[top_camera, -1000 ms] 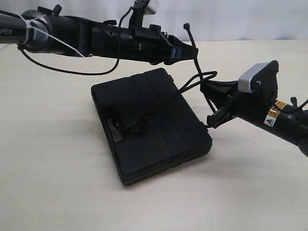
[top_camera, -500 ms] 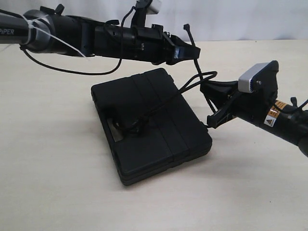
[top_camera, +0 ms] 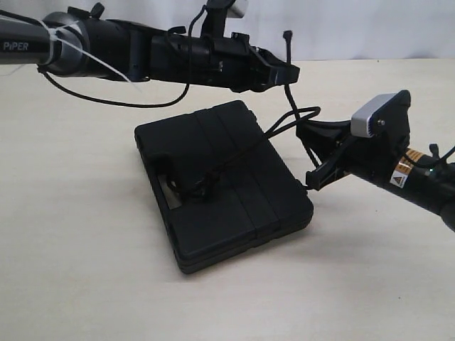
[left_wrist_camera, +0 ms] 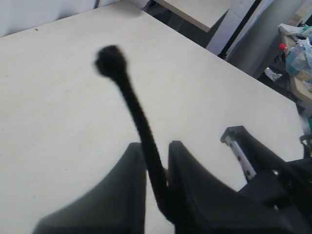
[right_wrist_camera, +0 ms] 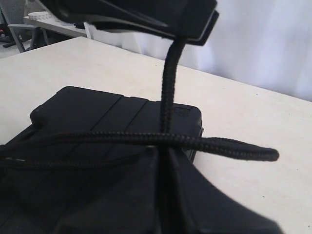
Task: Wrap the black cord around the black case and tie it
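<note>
**One case, one cord, two end effectors clamped on the cord**

A single black case point(top_camera: 220, 185) lies flat on the pale worktop point(top_camera: 85, 270), near the middle of the exterior view, ridged lid up. One black cord point(top_camera: 287, 96) is in play. It crosses the lid on a diagonal, bunches by the handle slot, and leaves the case over its right-hand edge. From there it loops up beside the case and runs on to the arms.

There are two end effectors, and both grasp this cord. The left end effector point(top_camera: 286, 71) hangs above the far right corner of the case. In the left wrist view its fingers are pinched on the cord point(left_wrist_camera: 139, 117), whose knotted end point(top_camera: 287, 34) stands up free above them. The right end effector point(top_camera: 311, 153) sits just beside the right edge of the case, lower than the left one. In the right wrist view its fingers are closed on the cord point(right_wrist_camera: 168, 87), which drops straight down from the left end effector into the narrow gap between them. A second stretch of cord lies across those fingers and bends back on itself in a loop.

Compared with half a second before, the left end effector sits slightly further right and a little higher, and the knotted end has moved with it. The case and the right end effector are where they were.
</note>
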Controlling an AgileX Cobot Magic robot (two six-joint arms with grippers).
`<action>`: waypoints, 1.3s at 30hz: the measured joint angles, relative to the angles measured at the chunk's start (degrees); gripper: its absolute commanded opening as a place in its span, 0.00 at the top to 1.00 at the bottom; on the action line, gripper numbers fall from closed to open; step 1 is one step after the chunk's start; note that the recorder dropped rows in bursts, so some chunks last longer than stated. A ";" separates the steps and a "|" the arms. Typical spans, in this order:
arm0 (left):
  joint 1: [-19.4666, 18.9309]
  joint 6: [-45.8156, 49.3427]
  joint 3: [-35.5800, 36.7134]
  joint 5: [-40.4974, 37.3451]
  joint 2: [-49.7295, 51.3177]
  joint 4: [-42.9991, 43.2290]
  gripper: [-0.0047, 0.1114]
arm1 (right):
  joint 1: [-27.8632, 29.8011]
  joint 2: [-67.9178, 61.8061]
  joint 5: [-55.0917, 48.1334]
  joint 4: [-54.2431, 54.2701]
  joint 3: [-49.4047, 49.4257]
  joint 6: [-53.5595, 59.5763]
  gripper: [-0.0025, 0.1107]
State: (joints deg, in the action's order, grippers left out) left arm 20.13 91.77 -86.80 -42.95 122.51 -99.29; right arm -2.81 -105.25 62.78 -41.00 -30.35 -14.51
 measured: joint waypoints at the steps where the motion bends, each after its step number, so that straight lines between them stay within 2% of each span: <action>1: 0.00 0.00 -0.21 -0.62 0.00 0.00 0.96 | 0.00 0.00 -0.11 0.00 0.00 0.00 0.92; 3: 0.00 0.00 -0.95 -1.86 0.00 0.00 0.96 | 0.00 0.00 -0.25 0.00 0.00 0.00 0.85; 8: 0.10 0.00 -1.70 -1.98 0.00 0.00 0.96 | 0.00 0.24 -3.06 0.26 0.00 -1.17 0.57; 10: -0.02 -0.10 -1.73 -1.56 0.00 0.00 0.96 | 0.00 1.42 -6.32 0.89 0.00 -1.31 0.52; 17: -0.84 -0.22 -1.83 -1.18 -0.94 0.00 0.96 | 0.00 10.94 -21.26 1.89 0.00 -1.43 0.52; 21: -1.48 -0.22 -1.83 -1.18 -2.43 0.00 0.96 | 0.00 16.55 -24.17 1.93 -0.10 -5.82 0.52; 28: -1.36 -0.22 -1.83 -4.39 -2.54 0.00 0.96 | 0.00 15.44 -12.71 -4.78 -0.12 -12.65 0.52; 35: -0.89 -0.22 -1.83 -6.75 -2.54 0.00 0.96 | 0.00 6.89 -8.40 2.81 -0.22 -9.13 0.52; 39: -0.89 -0.12 -1.83 -6.87 -2.54 0.00 0.96 | 0.00 3.26 -3.19 2.92 -0.22 -5.75 0.52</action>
State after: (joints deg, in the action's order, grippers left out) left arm 19.24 91.65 -88.63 -49.82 119.97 -99.29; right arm -2.81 -101.99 59.59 -38.08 -30.57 -20.26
